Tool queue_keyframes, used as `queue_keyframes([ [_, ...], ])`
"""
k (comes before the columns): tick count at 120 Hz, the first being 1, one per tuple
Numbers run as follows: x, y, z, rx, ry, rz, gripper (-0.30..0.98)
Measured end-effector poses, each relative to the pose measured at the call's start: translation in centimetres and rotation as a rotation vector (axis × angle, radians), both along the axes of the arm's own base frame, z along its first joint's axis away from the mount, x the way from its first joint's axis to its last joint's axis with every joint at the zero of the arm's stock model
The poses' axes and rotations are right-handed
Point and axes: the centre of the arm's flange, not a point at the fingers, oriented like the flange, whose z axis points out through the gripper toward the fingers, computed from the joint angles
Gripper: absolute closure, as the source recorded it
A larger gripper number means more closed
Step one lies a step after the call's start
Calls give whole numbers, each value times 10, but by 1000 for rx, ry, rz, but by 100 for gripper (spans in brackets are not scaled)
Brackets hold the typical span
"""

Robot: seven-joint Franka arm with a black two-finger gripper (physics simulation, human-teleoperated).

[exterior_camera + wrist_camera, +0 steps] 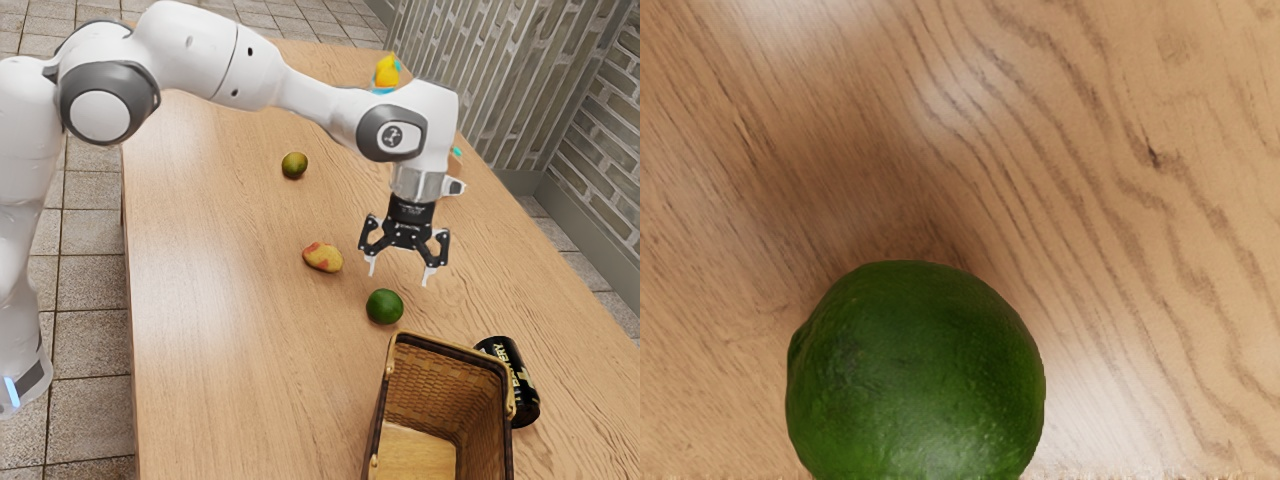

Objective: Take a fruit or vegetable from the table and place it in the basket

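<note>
Above the desk (220, 310), the pincer (398, 277) hung with fingers spread wide, presumably to straddle the green fruit (384, 307) lying beneath; the basket (440, 385) stood near it, so the carry would be short.

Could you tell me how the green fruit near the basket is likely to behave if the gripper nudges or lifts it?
The green fruit looks nearly round, so it would probably roll if nudged. Its skin has a slight gloss, so it may be somewhat slippery. It appears plump and undented, so probably firm when squeezed.
</note>
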Motion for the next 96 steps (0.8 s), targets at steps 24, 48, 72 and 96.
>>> queue_keyframes([
  [24, -17, -1, 3, -9, -27, -5, 0],
  [48, -17, 4, -3, -19, -33, 3, 0],
  [72, -18, 3, -15, -26, -30, 5, 0],
  [96, -24, -3, -28, -40, -25, 7, 0],
])
